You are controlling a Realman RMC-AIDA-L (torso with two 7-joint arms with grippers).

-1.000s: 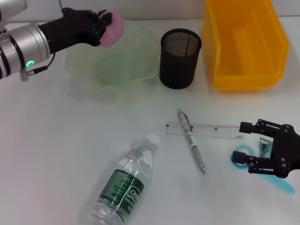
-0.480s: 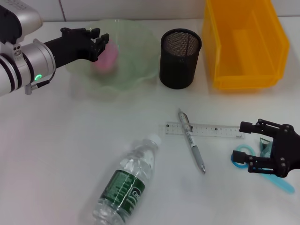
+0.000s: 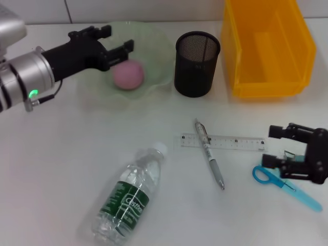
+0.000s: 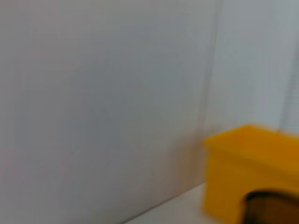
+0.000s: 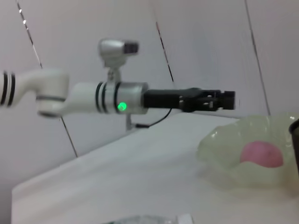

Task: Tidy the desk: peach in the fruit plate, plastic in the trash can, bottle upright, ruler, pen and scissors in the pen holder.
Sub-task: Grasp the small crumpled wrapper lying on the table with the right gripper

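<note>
The peach (image 3: pixel 128 75) sits in the fruit plate (image 3: pixel 159 77), and my left gripper (image 3: pixel 117 43) hangs just above it, fingers spread and empty. If I pull away low, I could clip the rim and tip the plate. My right gripper (image 3: pixel 294 148) hovers, fingers parted, over the scissors (image 3: pixel 287 187).

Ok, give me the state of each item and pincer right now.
Peach: resting in fruit plate.
Bottle: lying down, capped.
Pen: lying across ruler.
Scissors: on the desk.
Pen holder: upright.
Left pincer: open, over plate.
Right pincer: open, above scissors.
</note>
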